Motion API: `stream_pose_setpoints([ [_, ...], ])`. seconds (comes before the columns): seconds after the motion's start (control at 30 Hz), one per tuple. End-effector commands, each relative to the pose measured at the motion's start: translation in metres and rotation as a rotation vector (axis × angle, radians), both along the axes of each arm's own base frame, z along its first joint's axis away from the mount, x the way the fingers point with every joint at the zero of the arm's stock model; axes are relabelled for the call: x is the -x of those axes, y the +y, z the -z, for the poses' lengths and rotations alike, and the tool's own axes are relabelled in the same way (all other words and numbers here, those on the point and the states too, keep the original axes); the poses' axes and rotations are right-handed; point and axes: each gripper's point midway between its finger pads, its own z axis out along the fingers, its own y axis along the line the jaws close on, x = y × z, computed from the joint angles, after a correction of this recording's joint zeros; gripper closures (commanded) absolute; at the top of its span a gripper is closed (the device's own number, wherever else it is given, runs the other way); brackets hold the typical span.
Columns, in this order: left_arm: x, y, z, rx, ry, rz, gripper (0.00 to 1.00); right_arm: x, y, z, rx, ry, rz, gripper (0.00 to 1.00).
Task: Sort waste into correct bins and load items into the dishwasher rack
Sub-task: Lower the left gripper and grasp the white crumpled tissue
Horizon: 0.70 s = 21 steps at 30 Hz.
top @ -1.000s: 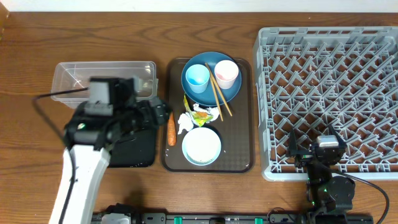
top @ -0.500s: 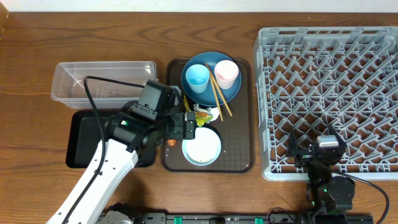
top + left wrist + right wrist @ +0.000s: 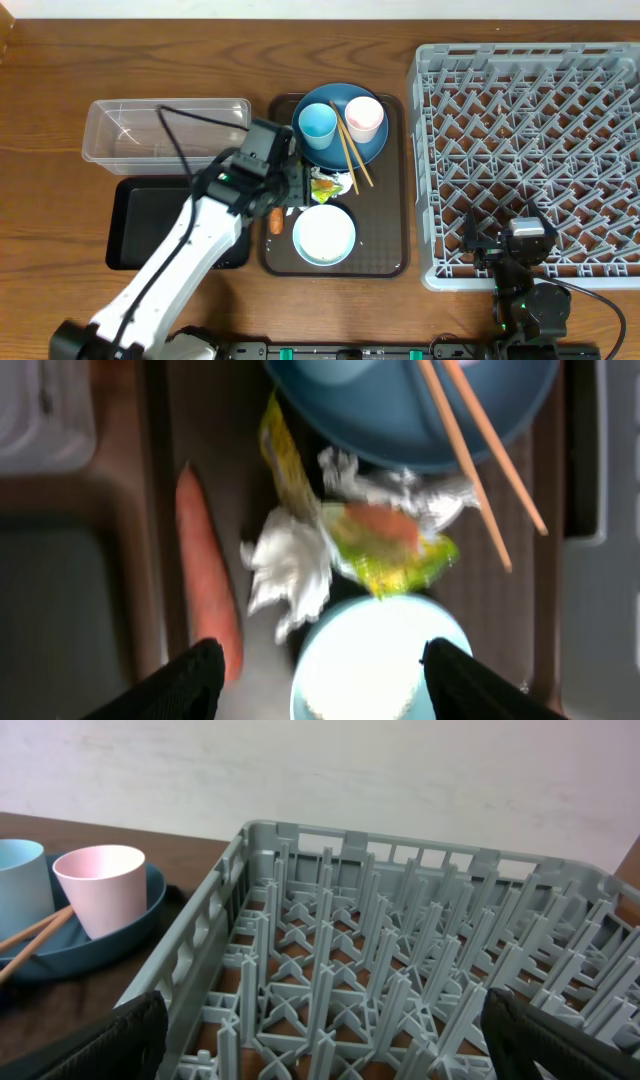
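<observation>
On the dark brown serving tray (image 3: 390,220) at table centre, the blue plate (image 3: 374,145) fills the 12 o'clock end. It carries the light blue cup (image 3: 318,124) and the pale pink cup (image 3: 364,118) upright side by side, and the two chopsticks (image 3: 350,152) lie across it, pointing over its rim toward 5 o'clock. The white-blue bowl (image 3: 324,233) sits at the tray's 6 o'clock end. Between plate and bowl lies the yellow-green wrapper (image 3: 385,550), with the crumpled white paper (image 3: 290,565) touching it at its 9 o'clock. The carrot (image 3: 205,580) lies lengthwise along the tray's 9 o'clock edge, just beside the paper. The left gripper (image 3: 320,660) hangs over this litter with jaws spread apart and holding nothing; the paper and the bowl's rim show between its fingers. At the serving tray's 9 o'clock sits the clear tub (image 3: 120,128), with the black tray (image 3: 135,230) at the tub's 6 o'clock. The grey rack (image 3: 530,130) stands at the serving tray's 3 o'clock, and the right gripper (image 3: 320,1040) waits at the rack's 6 o'clock edge, jaws wide and empty.
</observation>
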Motion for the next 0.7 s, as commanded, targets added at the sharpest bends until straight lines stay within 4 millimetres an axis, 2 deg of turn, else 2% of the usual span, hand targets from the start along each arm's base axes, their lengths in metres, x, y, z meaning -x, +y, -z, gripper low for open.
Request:
stream_pose_setpoints([
  [0.0,-0.011,-0.002,0.016,-0.025,0.002,-0.013,0.33,0.0,-0.002,0.0,0.01,0.0,0.008,0.01],
  [0.1,-0.016,-0.004,0.032,-0.035,0.031,-0.022,0.33,0.0,-0.002,0.0,0.01,0.0,0.008,0.01],
  [0.27,-0.011,-0.002,0.059,-0.073,0.111,-0.021,0.34,0.0,-0.002,0.0,0.01,0.0,0.008,0.01],
  [0.4,-0.01,0.001,0.076,-0.102,0.151,-0.023,0.41,0.0,-0.002,0.0,0.01,0.0,0.008,0.01],
  [0.43,-0.01,0.002,0.079,-0.112,0.156,-0.026,0.44,0.0,-0.002,0.0,0.011,0.0,0.008,0.01],
  [0.5,-0.011,0.004,0.082,-0.123,0.159,-0.03,0.57,0.0,-0.002,0.0,0.01,0.0,0.008,0.01],
  [0.67,-0.014,0.002,0.077,-0.114,0.139,-0.029,0.88,0.0,-0.002,0.0,0.01,0.0,0.008,0.01],
])
